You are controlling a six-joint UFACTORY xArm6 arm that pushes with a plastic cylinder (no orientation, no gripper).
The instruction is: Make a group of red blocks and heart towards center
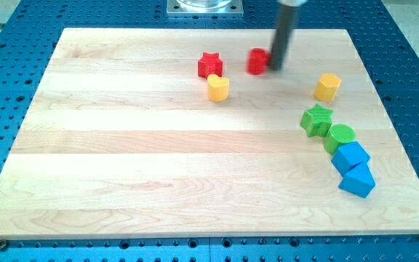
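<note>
Two red blocks sit near the view's top of the bench [122,189]: a red star [210,65] and a blurry red block [257,61]. The yellow heart [218,88] sits just below the star. No claw here, only my tip [276,68], touching the red block's right side. An off-middle push could make it slip past, or bump the star away.

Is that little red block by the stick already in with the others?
Out: the red block sits apart from the red star and yellow heart, my tip beside it.

Pale wooden board [158,182], blue perforated table [413,44] (evenly lit), metal mount [204,7]
</note>
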